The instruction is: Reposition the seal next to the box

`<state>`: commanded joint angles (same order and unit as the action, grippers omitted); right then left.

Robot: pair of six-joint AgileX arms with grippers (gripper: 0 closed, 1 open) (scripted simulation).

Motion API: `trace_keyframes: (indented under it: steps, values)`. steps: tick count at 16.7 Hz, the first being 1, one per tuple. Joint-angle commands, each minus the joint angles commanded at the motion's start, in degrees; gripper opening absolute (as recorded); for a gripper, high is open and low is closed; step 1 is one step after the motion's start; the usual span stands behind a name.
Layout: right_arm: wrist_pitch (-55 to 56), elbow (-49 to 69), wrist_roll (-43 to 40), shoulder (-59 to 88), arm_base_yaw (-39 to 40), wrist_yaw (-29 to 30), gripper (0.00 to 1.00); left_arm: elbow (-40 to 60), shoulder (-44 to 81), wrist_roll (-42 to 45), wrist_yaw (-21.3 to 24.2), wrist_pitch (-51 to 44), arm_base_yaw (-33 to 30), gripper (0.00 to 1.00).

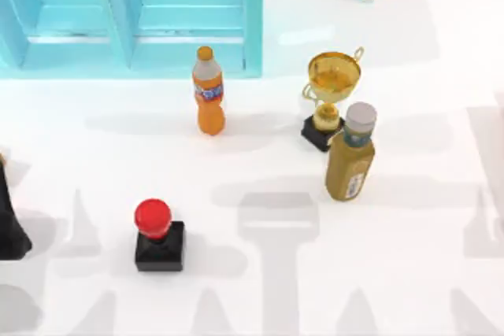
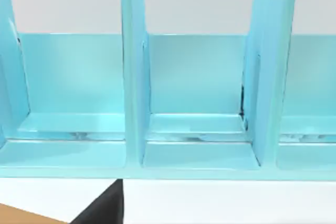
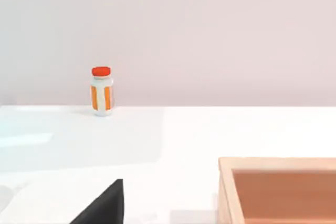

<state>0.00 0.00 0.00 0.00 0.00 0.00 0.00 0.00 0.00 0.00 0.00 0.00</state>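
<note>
Nearest me, the seal [image 1: 159,238] stands upright at the table's front left, well apart from the box [image 1: 130,13] at the far left. Left arm [image 1: 11,222] sits at the left edge beside it; grip state unreadable.
</note>
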Motion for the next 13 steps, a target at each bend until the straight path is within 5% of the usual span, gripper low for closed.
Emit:
trace_keyframes:
  steps: [6, 13]
  values:
    - [-3.37, 4.69, 2.23, 4.89, 2.75, -0.58, 1.0, 0.0, 0.0, 0.0, 0.0, 0.0, 0.0, 1.0]
    - [-21.75, 27.67, 13.63, 31.6, 15.81, -1.88, 1.0, 0.0, 0.0, 0.0, 0.0, 0.0, 0.0, 1.0]
